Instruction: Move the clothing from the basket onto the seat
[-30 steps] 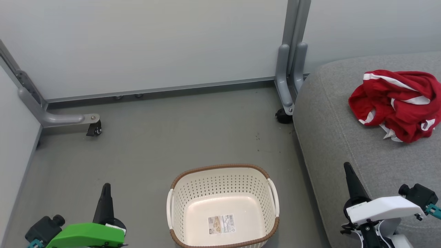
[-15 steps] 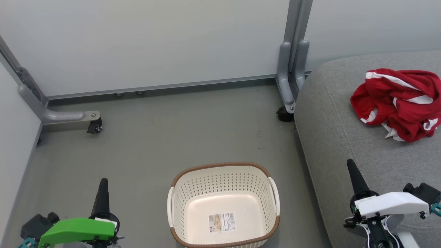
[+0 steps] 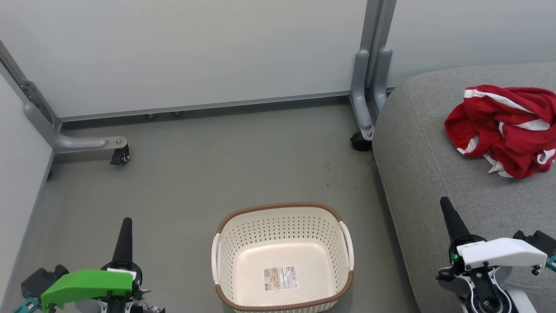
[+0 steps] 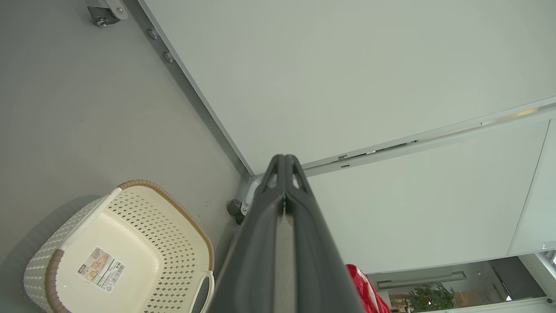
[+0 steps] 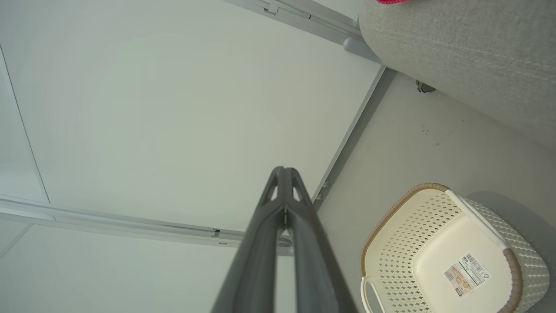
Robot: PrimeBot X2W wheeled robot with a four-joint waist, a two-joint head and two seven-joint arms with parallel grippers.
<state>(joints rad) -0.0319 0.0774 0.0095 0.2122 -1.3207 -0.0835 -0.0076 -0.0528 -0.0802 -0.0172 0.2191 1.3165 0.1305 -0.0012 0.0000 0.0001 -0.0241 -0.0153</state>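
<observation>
The red clothing (image 3: 506, 128) with white stripes lies bunched on the grey seat (image 3: 438, 174) at the right; a red scrap of the clothing (image 4: 362, 289) shows past my left fingers and at the top edge as clothing (image 5: 393, 1). The cream basket (image 3: 282, 257) with a brown rim stands on the floor at the bottom centre, holding nothing but its label; it appears as the basket (image 4: 117, 250) and the basket (image 5: 451, 252) in the wrist views. My left gripper (image 3: 126, 222) is shut and empty, left of the basket. My right gripper (image 3: 445, 203) is shut and empty, over the seat's front.
Pale partition panels close off the back and left, with a grey upright post and castor (image 3: 360, 141) beside the seat and another castor foot (image 3: 119, 154) at the left. Grey floor (image 3: 226, 165) lies between the panels and the basket.
The head camera has shifted a little, so the whole picture has slid. Both grippers stay shut and sit slightly higher and further apart in the view. The clothing and basket have not moved.
</observation>
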